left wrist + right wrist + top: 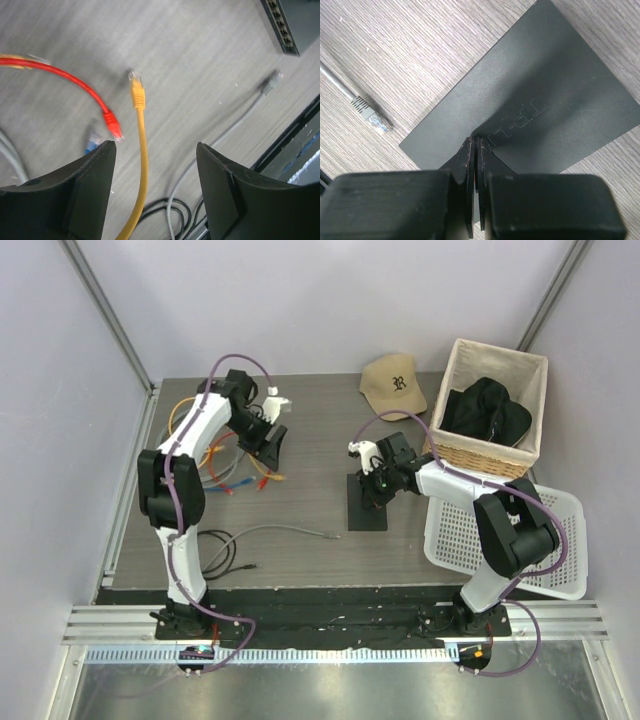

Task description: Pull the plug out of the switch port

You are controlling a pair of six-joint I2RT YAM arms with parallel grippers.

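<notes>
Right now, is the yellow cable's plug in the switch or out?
Out. The yellow plug lies loose on the table, apart from the switch, whose visible ports look empty.

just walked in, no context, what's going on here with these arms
The right gripper, shut, rests its tips on the flat black rectangular switch. The left gripper hangs open above a loose yellow network cable lying on the grey wood-grain table, apart from the switch. The switch ports in view look empty.

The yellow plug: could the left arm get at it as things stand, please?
Probably yes: the open left end effector hovers above the yellow plug, with nothing covering it.
</notes>
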